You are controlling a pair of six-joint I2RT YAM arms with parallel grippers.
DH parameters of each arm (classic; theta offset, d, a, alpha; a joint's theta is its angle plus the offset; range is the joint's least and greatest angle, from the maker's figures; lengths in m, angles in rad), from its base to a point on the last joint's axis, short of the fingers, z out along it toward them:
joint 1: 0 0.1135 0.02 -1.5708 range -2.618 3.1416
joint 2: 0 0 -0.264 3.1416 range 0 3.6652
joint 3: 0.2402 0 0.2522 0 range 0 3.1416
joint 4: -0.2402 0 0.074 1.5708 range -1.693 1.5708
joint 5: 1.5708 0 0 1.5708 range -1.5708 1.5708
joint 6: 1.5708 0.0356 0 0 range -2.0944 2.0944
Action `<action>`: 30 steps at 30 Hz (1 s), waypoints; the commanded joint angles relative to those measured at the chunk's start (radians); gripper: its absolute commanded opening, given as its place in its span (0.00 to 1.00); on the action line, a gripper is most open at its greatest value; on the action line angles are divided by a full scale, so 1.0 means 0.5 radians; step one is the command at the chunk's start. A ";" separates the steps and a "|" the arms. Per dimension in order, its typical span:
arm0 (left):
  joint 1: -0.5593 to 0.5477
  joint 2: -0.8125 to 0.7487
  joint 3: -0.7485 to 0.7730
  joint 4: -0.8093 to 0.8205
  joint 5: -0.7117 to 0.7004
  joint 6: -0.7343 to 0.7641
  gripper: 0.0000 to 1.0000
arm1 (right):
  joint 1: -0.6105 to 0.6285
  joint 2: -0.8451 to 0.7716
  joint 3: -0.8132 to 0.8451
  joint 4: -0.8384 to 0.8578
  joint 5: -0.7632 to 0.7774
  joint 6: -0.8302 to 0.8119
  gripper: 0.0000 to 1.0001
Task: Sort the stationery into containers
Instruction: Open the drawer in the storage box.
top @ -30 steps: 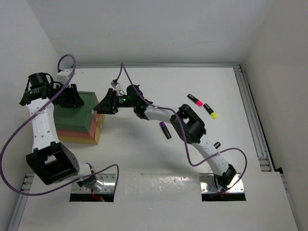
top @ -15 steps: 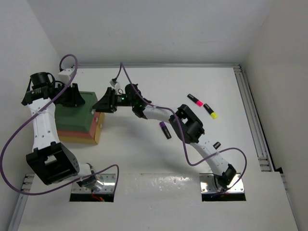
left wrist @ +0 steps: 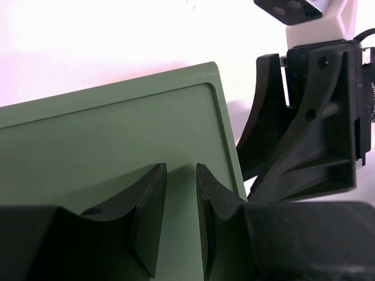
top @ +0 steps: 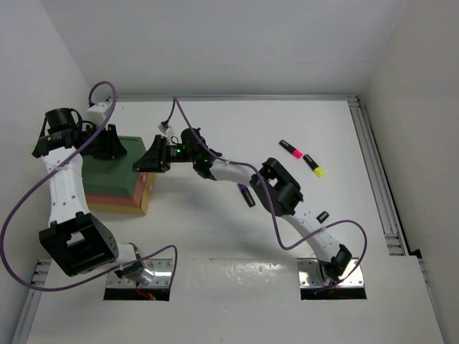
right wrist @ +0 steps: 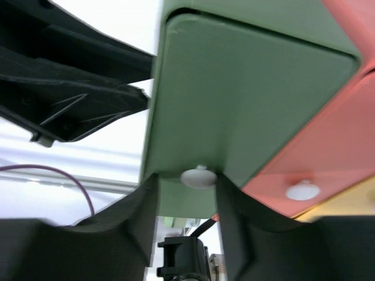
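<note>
The containers stand stacked at the left: dark green point(top: 107, 174) on top, red-orange point(top: 115, 199) under it, yellow point(top: 148, 193) at the bottom. My left gripper point(left wrist: 181, 170) rests over the green top point(left wrist: 88, 134), jaws a narrow gap apart with nothing between them. My right gripper point(right wrist: 187, 181) is at the green front point(right wrist: 246, 88), open, its fingers on either side of a white knob point(right wrist: 198, 175). Stationery lies on the table: a purple highlighter point(top: 247, 195), a pink one point(top: 290, 150) and a yellow one point(top: 313, 165).
The red-orange front point(right wrist: 328, 146) carries its own white knob point(right wrist: 302, 191). A small dark item point(top: 323, 216) lies beside the right arm. A purple cable point(top: 21, 215) loops round the left arm. A metal rail point(top: 373, 165) runs along the table's right edge.
My right gripper has moved left, up to the green container's front, with its fingers narrowing. The left arm has barely moved.
</note>
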 commanded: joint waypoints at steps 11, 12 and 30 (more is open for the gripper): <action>-0.033 0.140 -0.163 -0.317 -0.189 0.030 0.34 | -0.002 -0.066 -0.037 0.159 0.001 -0.018 0.14; -0.033 0.140 -0.163 -0.314 -0.195 0.026 0.34 | -0.018 -0.093 -0.080 0.174 -0.008 -0.042 0.13; -0.027 0.189 -0.031 -0.274 -0.303 -0.108 0.35 | -0.208 -0.547 -0.737 0.260 -0.106 -0.171 0.00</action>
